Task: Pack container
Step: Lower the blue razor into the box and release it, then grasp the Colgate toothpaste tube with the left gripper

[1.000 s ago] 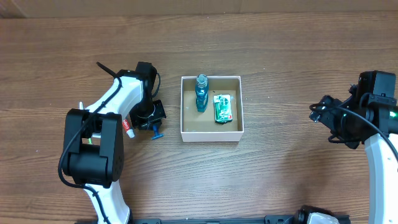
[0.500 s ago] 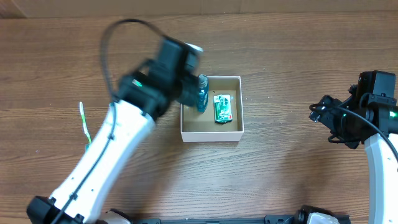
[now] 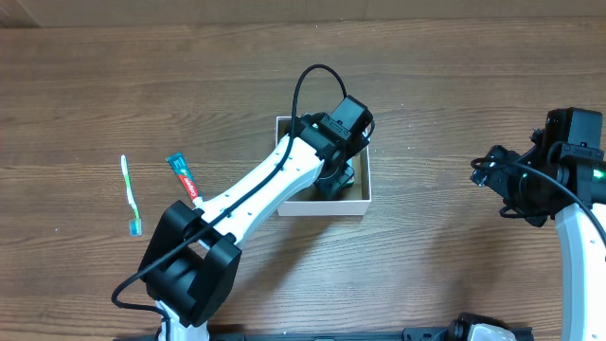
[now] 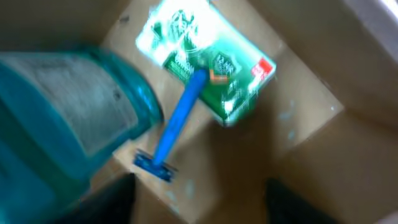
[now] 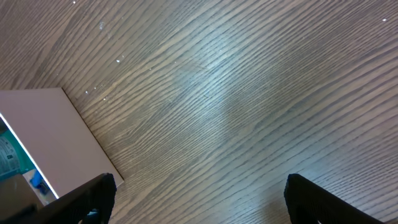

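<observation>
The container [image 3: 322,209], a white-walled box with a brown bottom [image 4: 298,143], stands mid-table. My left gripper [image 3: 333,180] hangs over its inside, open [image 4: 199,208], with nothing between its dark fingers [image 4: 112,199]. Just beyond them a blue razor [image 4: 177,124] lies on the bottom, its handle resting against a green packet [image 4: 205,56]. A teal bottle [image 4: 62,118] fills the left of that view. My right gripper [image 3: 485,175] waits open [image 5: 199,199] over bare wood to the right, and the container's white wall [image 5: 43,130] shows at its left.
A toothpaste tube [image 3: 183,177] with a red band and a green-white toothbrush [image 3: 129,194] lie on the wooden table left of the container. The left arm [image 3: 256,189] stretches diagonally from the near left edge to the box.
The left arm swung from the table's left side to over the container, carrying the blue razor. Its jaws opened and the razor now lies inside. The right arm has not moved.
</observation>
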